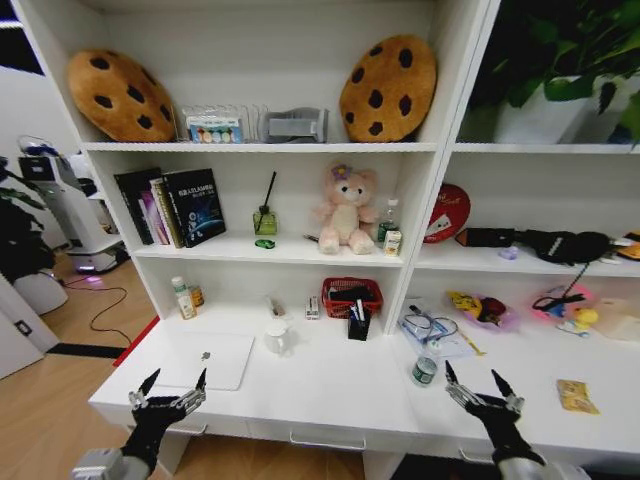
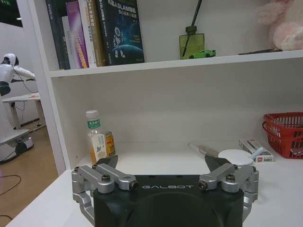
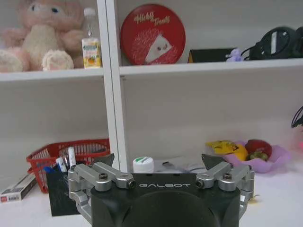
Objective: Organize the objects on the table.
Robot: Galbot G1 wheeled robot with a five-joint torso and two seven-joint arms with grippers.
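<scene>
1. At the near edge of the worktop [image 1: 330, 400] I have both tools hovering: the left tool [image 1: 172, 385] at the near left corner, the right tool [image 1: 482, 385] toward the near right. Each has its fingers spread wide with nothing between them.
2. The laptop [image 1: 205, 358] lies flat just beyond the left tool, so my left arm is the nearer one for it; its long side runs left to right.
3. The small white-capped jar [image 1: 424, 371] stands just left of and beyond the right tool, and the yellow packet [image 1: 577, 396] lies to that tool's right. I judge both to be right-arm work.
4. My count: one laptop, one jar, one yellow packet, one white cup [image 1: 277, 338], one black pen holder [image 1: 359, 322], one red basket [image 1: 351, 296], and one clear bottle [image 2: 97, 137] at the far left by the shelf wall.
</scene>
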